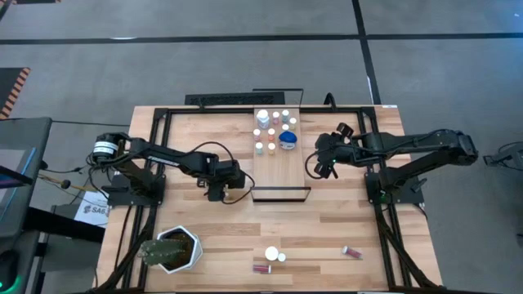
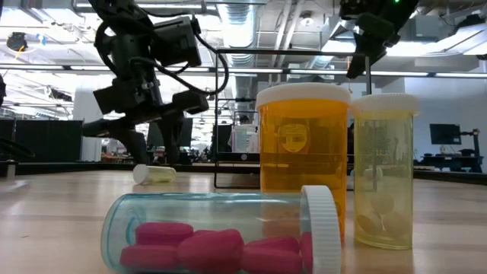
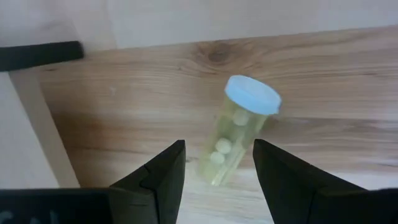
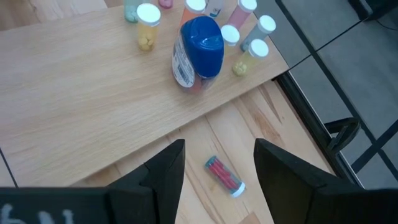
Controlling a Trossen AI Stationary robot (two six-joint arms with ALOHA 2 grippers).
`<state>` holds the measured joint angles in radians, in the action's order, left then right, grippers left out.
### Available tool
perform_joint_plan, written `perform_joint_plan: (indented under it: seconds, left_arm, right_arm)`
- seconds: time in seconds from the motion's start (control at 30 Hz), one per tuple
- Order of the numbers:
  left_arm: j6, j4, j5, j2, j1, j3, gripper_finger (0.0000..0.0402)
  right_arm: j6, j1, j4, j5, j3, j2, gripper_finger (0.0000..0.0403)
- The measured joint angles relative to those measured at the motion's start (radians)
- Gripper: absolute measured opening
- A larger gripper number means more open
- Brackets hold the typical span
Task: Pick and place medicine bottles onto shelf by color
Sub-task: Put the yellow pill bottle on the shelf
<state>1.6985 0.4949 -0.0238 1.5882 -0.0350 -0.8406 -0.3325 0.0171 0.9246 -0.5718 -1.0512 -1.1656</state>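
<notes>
Left gripper (image 3: 217, 177) open above lying yellow bottle (image 3: 236, 134); right gripper (image 4: 214, 180) open.

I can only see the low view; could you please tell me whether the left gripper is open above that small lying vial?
Observer: Yes, the left gripper is open, its fingers flanking the lying pale-yellow vial.
Operator: Thank you; and the right gripper?
Observer: The right gripper is open above a red-pill vial lying on the table beside the shelf.
Operator: Is the shelf stocked?
Observer: Several bottles stand at one end, including a wide blue bottle.
</notes>
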Motion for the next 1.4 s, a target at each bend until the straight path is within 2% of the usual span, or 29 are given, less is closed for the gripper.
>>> perform_joint_plan:
  seconds: [0.4, 0.73, 0.9, 1.23, 1.4]
  left_arm:
    - [-0.025, -0.018, 0.001, 0.070, -0.013, -0.003, 0.0167]
    - [-0.244, -0.002, -0.044, 0.073, -0.013, -0.002, 0.0083]
    - [-0.493, -0.001, -0.052, 0.074, -0.013, -0.001, 0.0068]
    - [-1.251, 0.076, -0.105, 0.075, -0.013, -0.003, 0.0075]
    - [-1.538, 0.086, -0.105, 0.075, -0.014, -0.002, 0.0077]
  right_arm:
    - [0.000, 0.000, -0.042, 0.000, 0.001, 0.000, 0.0214]
    - [0.000, 0.000, -0.046, 0.000, 0.001, 0.000, 0.0214]
    - [0.000, 0.000, -0.046, 0.000, 0.001, 0.000, 0.0214]
    - [0.000, 0.000, -0.045, 0.000, 0.001, 0.000, 0.0214]
    - [0.000, 0.000, -0.045, 0.000, 0.001, 0.000, 0.0214]
